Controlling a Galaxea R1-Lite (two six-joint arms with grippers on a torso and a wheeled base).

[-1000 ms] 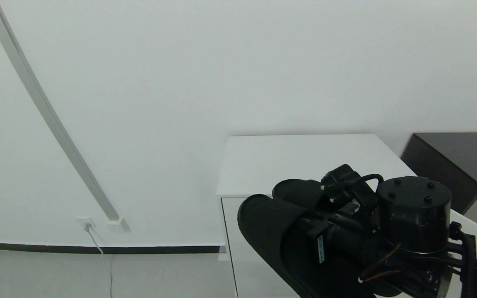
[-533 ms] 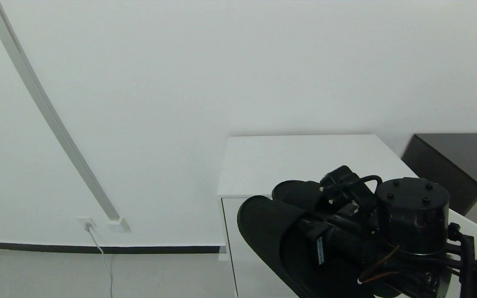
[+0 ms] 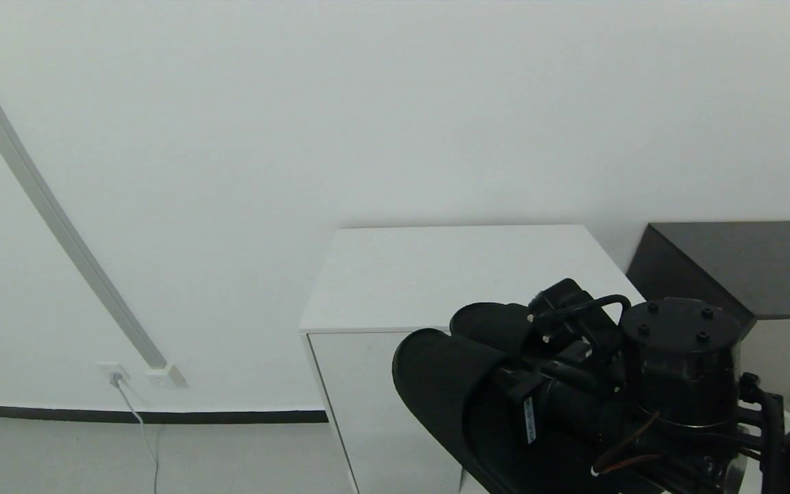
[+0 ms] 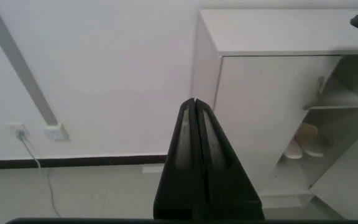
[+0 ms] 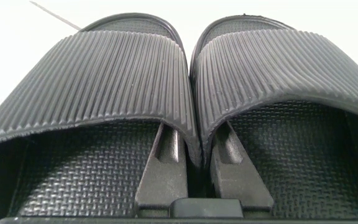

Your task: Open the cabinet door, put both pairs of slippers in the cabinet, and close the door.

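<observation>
1. A grey trunking strip (image 3: 59, 226) is running slantwise down the wall at the far left. It is ending just beside a wall socket (image 3: 114, 374), from which a white cable (image 3: 138, 418) is hanging toward the floor.
2. The left gripper (image 4: 194, 134) is hanging in front of that wall, left of the cabinet, with its two fingers pressed flat together and nothing between them.
3. The white cabinet (image 3: 436, 274) is standing against the wall. In the left wrist view its right half is showing shelves, and the cabinet door (image 4: 350, 180) is standing swung out.
4. A pale pair of slippers (image 4: 306, 142) is lying on a lower shelf inside (whether they are touching each other I cannot tell).
5. The black slippers (image 3: 443, 384) are hanging in the air in front of the cabinet, side by side, toes pointing away from the arm.
6. The right gripper (image 5: 196, 134) is pinching them. One finger (image 5: 163, 168) is lying under each strap, clamping the two inner walls together.
7. A dark unit (image 3: 745, 264) is standing just beside the cabinet at the far right.
</observation>
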